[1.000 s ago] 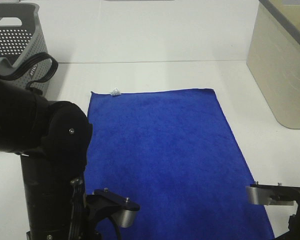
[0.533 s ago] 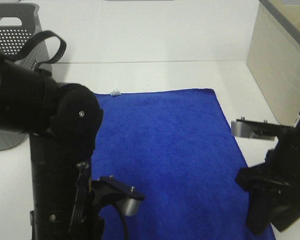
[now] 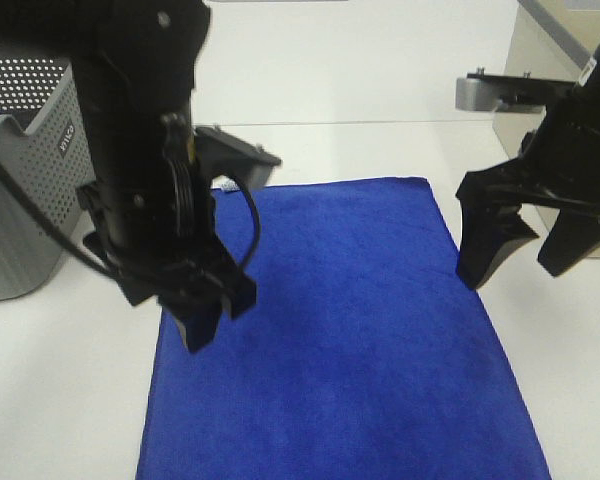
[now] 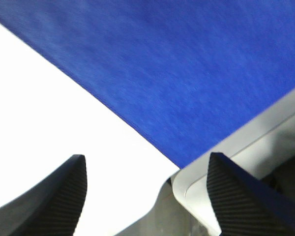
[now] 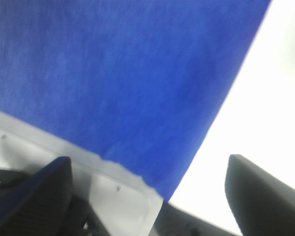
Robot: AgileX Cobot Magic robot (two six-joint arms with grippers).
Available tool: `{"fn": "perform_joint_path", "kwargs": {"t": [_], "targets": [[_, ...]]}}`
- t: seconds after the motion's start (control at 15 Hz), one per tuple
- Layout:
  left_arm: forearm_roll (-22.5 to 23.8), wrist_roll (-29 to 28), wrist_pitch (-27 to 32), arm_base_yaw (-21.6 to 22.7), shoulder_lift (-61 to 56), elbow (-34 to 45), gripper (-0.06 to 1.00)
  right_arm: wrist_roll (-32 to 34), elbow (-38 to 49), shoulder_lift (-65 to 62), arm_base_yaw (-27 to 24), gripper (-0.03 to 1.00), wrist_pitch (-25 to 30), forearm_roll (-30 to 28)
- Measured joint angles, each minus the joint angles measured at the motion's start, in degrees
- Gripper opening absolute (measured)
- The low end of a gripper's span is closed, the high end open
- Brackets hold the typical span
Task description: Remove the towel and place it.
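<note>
I see the blue towel [image 3: 340, 330] spread flat on the white surface [image 3: 360, 150], reaching from the middle down to the near edge, with a grey basket [image 3: 20, 200] by the left edge. My left pincer [image 4: 146, 164] hangs above the towel's left edge and my right pincer [image 3: 515, 272] above its right edge. Both have their jaws spread wide and grip nothing.

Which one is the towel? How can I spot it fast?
Look at the white table. In its middle, between the grey basket on the left and the beige bin at the far right, lies the towel, spread flat. It is the only bright blue cloth there; its neighbours are pale, upright containers.
</note>
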Motion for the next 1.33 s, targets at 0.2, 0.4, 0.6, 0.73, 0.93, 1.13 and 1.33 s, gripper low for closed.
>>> {"fn": "perform_joint_path", "kwargs": {"t": [0.2,0.4,0.6,0.73,0.93,1.13,1.33], "targets": [[-3.50,0.80,-2.81,11.63,0.11,-6.47,0.65,0.11,-8.31,3.44,0.00,0.83,-0.34,-1.72],[-9.51,3.44,-6.99,22.00,2.29,-11.46,0.65,-2.01,-18.28,11.17,-0.29,0.83,-0.06,-1.83],[-12.83,6.65,-8.37,26.07,7.85,-15.99,0.66,-4.53,-30.77,19.82,-4.70,0.83,2.64,1.60],[-13.41,6.99,-9.45,26.70,12.43,-18.74,0.66,-7.10,-38.22,25.67,-7.68,0.83,4.01,5.39],[-13.75,6.99,-11.57,26.70,19.54,-22.46,0.66,-10.03,-46.70,33.46,-8.02,0.83,5.16,8.31],[-13.87,6.99,-14.04,26.70,25.27,-27.04,0.66,-10.66,-52.48,40.16,-8.02,0.83,5.16,8.14],[-13.18,6.99,-15.53,26.70,28.99,-31.63,0.66,-11.40,-55.29,45.49,-8.37,0.83,5.21,7.62]]}}
